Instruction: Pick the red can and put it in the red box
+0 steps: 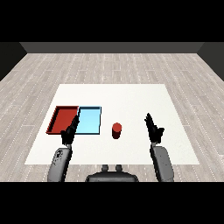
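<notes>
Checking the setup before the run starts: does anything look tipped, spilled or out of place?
Nothing stands out. The red can stands upright on the table, right of the light blue tray and red tray, which lie side by side.

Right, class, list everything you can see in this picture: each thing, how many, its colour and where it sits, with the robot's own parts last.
Flat white table: one, white, on a grey plank floor.
Shallow red tray: one, red, left part of the table.
Shallow light blue tray: one, light blue, directly right of the red tray.
Small red can: one, red, upright on the table, right of the blue tray.
Left hand: one, black, at the trays' near edge, fingers straight.
Right hand: one, black, right of the can, open, apart from it.
</notes>
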Motion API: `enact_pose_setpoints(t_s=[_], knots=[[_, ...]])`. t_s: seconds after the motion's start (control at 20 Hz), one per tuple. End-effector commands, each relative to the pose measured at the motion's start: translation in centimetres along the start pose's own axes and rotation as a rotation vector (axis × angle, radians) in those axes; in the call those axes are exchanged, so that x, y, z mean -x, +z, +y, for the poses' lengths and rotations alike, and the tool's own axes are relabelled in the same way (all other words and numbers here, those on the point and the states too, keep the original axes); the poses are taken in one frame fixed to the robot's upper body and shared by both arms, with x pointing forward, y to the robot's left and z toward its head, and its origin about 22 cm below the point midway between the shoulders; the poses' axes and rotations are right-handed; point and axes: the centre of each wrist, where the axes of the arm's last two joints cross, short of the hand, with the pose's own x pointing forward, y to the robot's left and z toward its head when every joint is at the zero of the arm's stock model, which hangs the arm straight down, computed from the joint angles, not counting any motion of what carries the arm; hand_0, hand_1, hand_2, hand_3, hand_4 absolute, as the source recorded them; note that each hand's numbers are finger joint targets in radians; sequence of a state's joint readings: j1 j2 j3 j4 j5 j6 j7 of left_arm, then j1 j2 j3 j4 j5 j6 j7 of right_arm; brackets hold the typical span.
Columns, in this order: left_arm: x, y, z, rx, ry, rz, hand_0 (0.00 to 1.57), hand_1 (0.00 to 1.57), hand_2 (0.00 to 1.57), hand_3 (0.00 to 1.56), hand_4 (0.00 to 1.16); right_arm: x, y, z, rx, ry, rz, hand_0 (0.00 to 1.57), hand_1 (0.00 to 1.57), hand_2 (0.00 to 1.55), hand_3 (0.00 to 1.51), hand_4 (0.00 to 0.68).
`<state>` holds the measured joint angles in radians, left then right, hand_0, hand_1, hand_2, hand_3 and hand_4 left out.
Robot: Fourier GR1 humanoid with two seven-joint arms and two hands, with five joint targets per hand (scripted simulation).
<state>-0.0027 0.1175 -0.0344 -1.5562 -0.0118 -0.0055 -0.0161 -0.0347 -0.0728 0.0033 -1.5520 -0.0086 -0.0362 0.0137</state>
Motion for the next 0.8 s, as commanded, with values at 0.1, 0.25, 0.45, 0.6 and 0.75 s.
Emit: enact_pose_setpoints(t_s=[0.1,0.25,0.45,0.6,0.75], knots=[[-0.3,-0.4,0.1,-0.019,0.014,0.011,0.0,0.0,0.0,0.0,0.0,0.4,1.7,-0.4,-0.005,0.033,0.016,0.0,0.0,0.0,0.0,0.0],[-1.3,0.2,-0.9,-0.039,0.026,0.033,0.0,0.0,0.0,0.0,0.0,1.2,2.8,-2.4,-0.02,0.041,0.018,0.0,0.0,0.0,0.0,0.0],[-2.8,-1.3,1.0,-0.055,0.102,-0.426,0.0,0.0,0.0,0.0,0.0,-0.7,2.5,-0.2,-0.05,-0.047,-0.332,0.0,0.0,0.0,0.0,0.0],[-2.6,-2.4,-1.2,-0.082,0.118,-0.442,0.0,0.0,0.0,0.0,0.0,0.1,2.4,0.1,-0.04,-0.042,-0.335,0.0,0.0,0.0,0.0,0.0],[-0.2,0.2,0.5,-0.061,0.113,-0.437,0.0,0.0,0.0,0.0,0.0,1.4,3.2,-2.8,-0.048,-0.049,-0.346,0.0,0.0,0.0,0.0,0.0]])
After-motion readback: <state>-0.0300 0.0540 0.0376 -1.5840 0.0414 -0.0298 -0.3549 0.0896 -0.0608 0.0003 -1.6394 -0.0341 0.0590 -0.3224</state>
